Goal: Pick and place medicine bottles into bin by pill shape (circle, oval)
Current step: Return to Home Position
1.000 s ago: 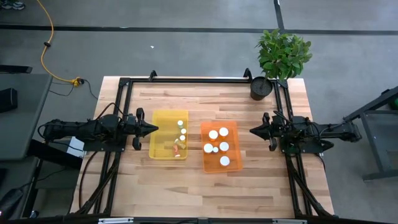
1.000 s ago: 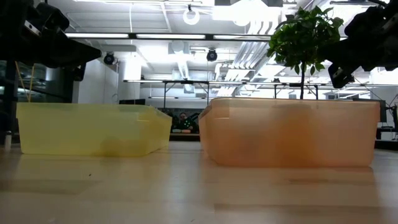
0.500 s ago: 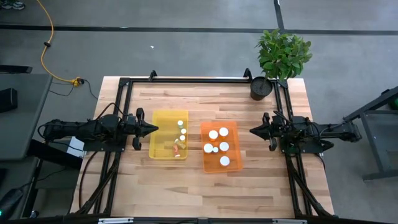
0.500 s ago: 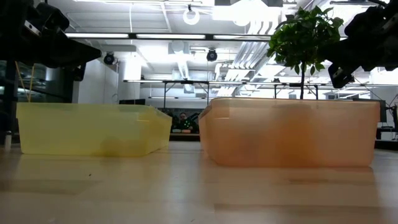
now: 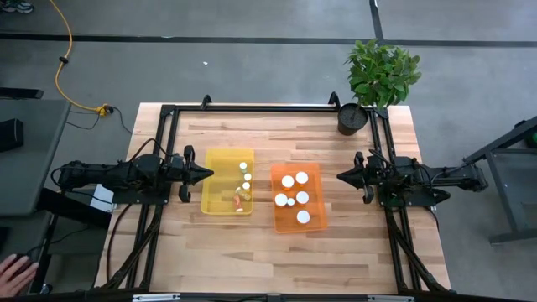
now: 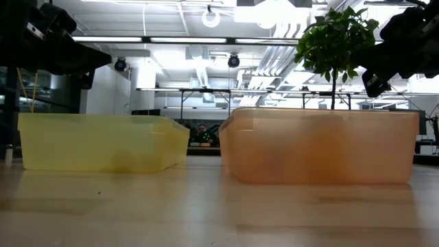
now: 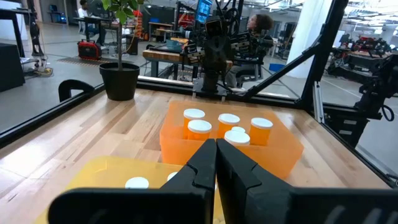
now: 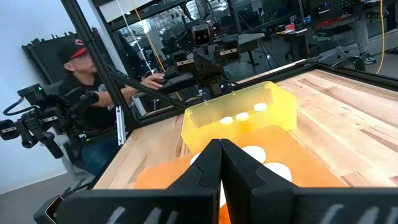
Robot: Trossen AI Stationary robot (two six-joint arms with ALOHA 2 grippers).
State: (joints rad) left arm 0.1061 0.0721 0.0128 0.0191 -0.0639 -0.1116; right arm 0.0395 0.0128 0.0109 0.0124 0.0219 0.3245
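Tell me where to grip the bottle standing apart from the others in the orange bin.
Grip the medicine bottle by its round white cap, coming straight down from above. It stands upright, cap up, with free space around it, and the orange bin walls would likely block a sideways approach.

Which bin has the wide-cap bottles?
The orange bin: seen from above, its bottles mostly show wide white caps, while the caps in the yellow bin are all much smaller.
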